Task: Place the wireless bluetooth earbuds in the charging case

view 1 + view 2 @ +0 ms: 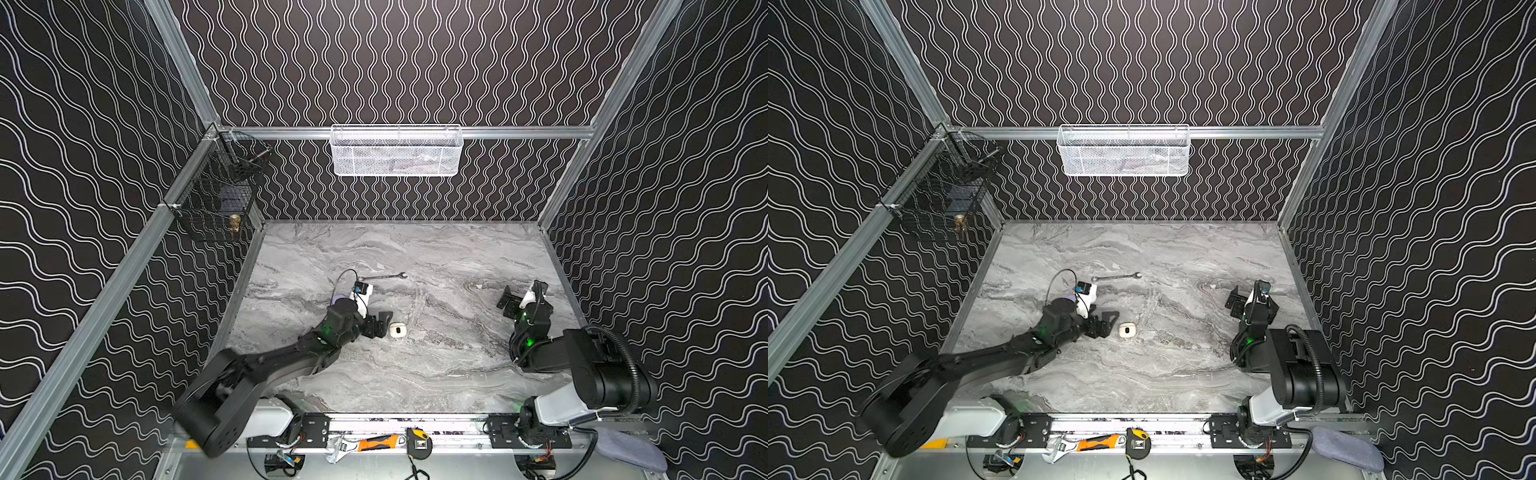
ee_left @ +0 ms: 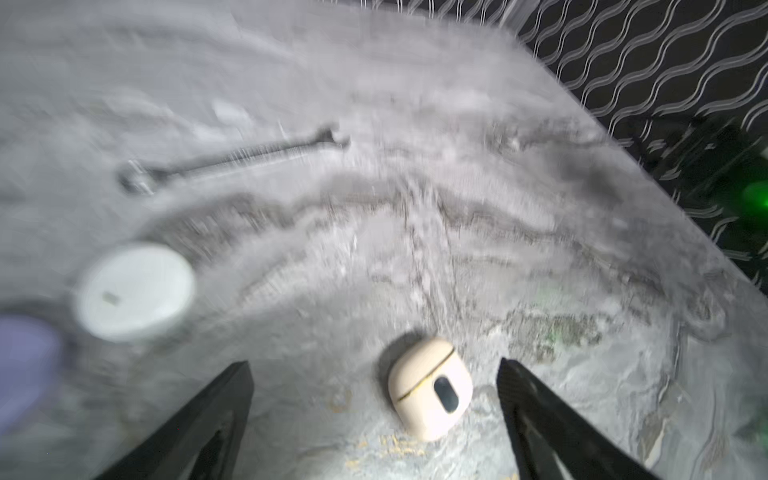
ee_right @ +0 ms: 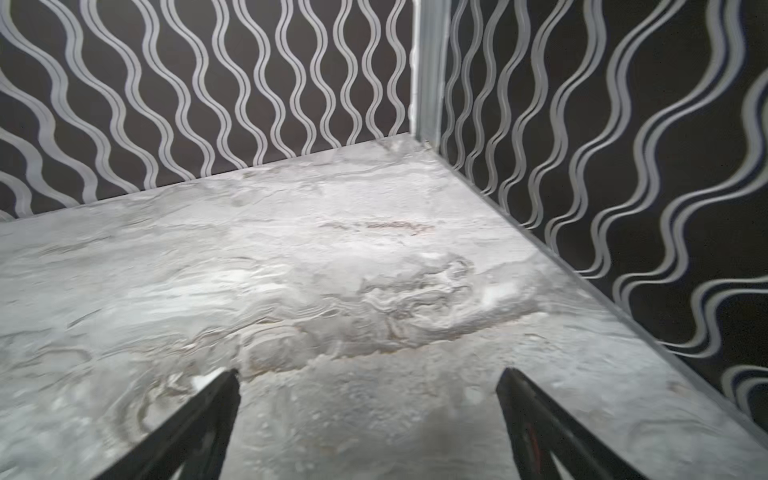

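Observation:
A cream charging case point(image 1: 397, 331) point(image 1: 1127, 331) lies on the marble table with its lid down, a dark oval on its face. In the left wrist view the case point(image 2: 430, 388) sits between the spread black fingers, nearer one of them and touching neither. My left gripper point(image 1: 384, 323) point(image 1: 1112, 323) point(image 2: 374, 365) is open and holds nothing, its tips just left of the case. My right gripper point(image 1: 509, 302) point(image 1: 1235, 301) point(image 3: 370, 382) is open over bare marble at the right. The earbuds are hidden.
A slim steel wrench point(image 1: 382, 276) point(image 2: 232, 160) lies behind the left gripper. A round white case point(image 2: 135, 291) and a lavender one point(image 2: 25, 365) point(image 1: 338, 298) sit beside the left wrist. Wire baskets point(image 1: 397, 151) point(image 1: 216, 199) hang on the walls. Tools point(image 1: 374, 444) lie along the front rail.

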`<state>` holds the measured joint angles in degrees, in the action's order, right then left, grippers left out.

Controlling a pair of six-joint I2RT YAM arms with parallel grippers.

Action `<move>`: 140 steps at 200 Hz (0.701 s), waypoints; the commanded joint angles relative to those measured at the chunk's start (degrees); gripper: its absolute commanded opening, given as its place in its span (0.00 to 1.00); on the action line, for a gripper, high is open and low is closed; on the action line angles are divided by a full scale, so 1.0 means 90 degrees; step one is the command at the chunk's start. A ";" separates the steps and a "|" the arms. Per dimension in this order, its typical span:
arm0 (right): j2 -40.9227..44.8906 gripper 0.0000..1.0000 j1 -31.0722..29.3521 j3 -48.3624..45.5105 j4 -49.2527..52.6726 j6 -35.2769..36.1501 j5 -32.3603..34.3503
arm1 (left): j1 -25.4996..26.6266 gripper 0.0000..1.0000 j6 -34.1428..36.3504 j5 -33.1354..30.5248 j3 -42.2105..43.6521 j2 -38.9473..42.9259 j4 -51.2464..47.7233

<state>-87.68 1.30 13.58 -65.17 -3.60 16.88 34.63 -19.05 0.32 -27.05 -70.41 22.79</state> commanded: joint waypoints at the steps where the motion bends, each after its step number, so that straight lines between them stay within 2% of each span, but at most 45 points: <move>1: 0.0079 1.00 0.0012 0.0145 -0.0059 0.0017 -0.0223 | -0.0174 0.99 0.0952 -0.1392 -0.0322 0.0637 -0.1295; 17: -0.0137 1.00 0.0004 -0.0013 -0.0801 0.0170 -0.0255 | -0.0438 0.99 0.1713 -0.2371 -0.0191 0.0896 -0.1089; 33: 0.0019 1.00 0.0002 0.0100 -0.0268 0.0088 -0.0254 | -0.0811 0.99 0.2588 -0.3093 0.0340 0.0762 0.0001; 48: -0.0021 1.00 0.0002 0.0079 -0.0399 0.0112 -0.0259 | -0.1348 0.99 0.3009 -0.3352 0.0889 0.0269 0.1222; 66: -0.0086 1.00 0.0002 0.0037 -0.0620 0.0137 -0.0259 | -0.2279 0.99 0.2703 -0.2605 0.1239 -0.0566 0.2577; 77: -0.0024 1.00 0.0002 0.0073 -0.0416 0.0113 -0.0246 | -0.2504 0.99 0.2592 -0.2266 0.1018 -0.0845 0.2477; 89: -0.0070 1.00 0.0002 0.0046 -0.0574 0.0139 -0.0249 | -0.2805 0.99 0.2654 -0.1873 0.0995 -0.1314 0.3288; 102: -0.0075 1.00 0.0002 0.0040 -0.0603 0.0146 -0.0250 | -0.3108 0.99 0.2625 -0.1293 0.1028 -0.1702 0.3696; 120: -0.0066 1.00 0.0002 0.0048 -0.0557 0.0135 -0.0255 | -0.3511 0.99 0.2569 -0.0505 0.1337 -0.3027 0.5860; 124: -0.0077 1.00 0.0002 0.0045 -0.0580 0.0145 -0.0253 | -0.3516 0.99 0.2604 -0.0391 0.1359 -0.2953 0.5719; 133: -0.0080 1.00 0.0002 0.0042 -0.0597 0.0144 -0.0253 | -0.3525 0.99 0.2570 -0.0243 0.1174 -0.2535 0.4612; 140: -0.0074 1.00 0.0002 0.0053 -0.0557 0.0137 -0.0254 | -0.3534 0.99 0.2585 -0.0188 0.1042 -0.2693 0.4681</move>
<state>-88.31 1.32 13.96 -67.42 -3.01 14.68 3.40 3.33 -10.02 -15.49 -94.80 57.14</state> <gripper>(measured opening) 0.997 0.988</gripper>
